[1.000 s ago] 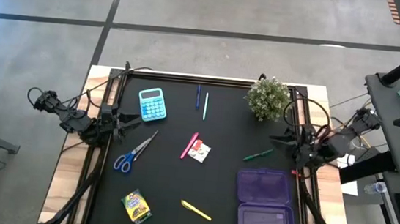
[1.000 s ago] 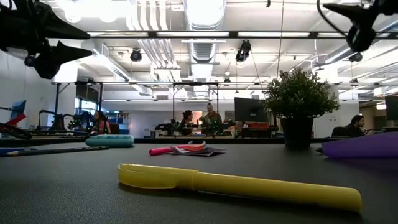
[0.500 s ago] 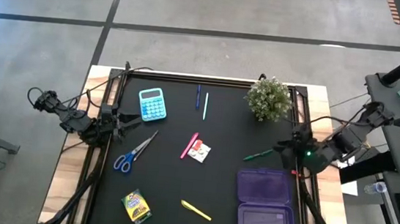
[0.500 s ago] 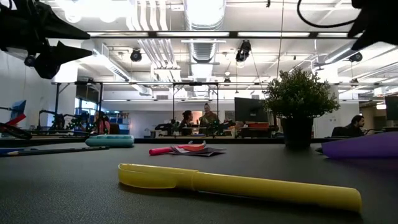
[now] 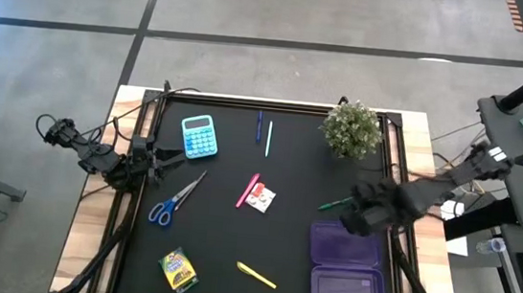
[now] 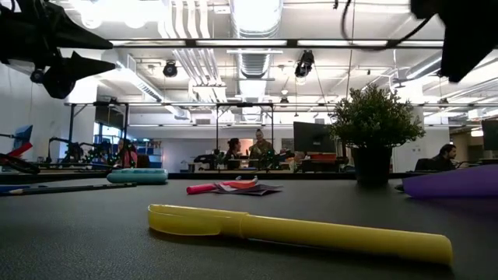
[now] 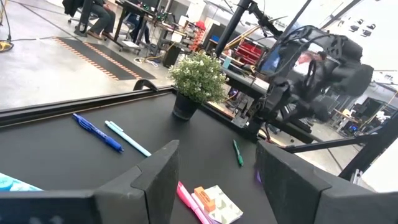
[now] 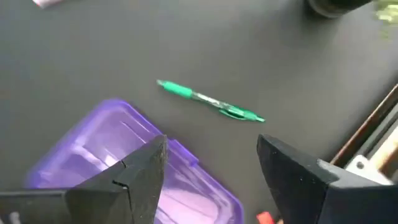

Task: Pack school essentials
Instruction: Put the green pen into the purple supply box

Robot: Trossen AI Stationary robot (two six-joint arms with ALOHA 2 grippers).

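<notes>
My right gripper hangs open over the table between the green pen and the far edge of the open purple case; its wrist view looks down on that pen and the case. My left gripper waits open at the table's left edge. Lying flat on the black mat are the blue-handled scissors, crayon box, yellow marker, pink pen, white-and-red packet and two blue pens.
A potted plant stands at the far right, close behind my right arm. A light blue calculator lies far left. Metal frame rails run along both side edges. The yellow marker lies nearest the low camera.
My right arm has swung from the table's right edge toward the left and near side, ending above the mat beside the green pen and the case's far edge. The objects and my left arm have stayed where they were.
</notes>
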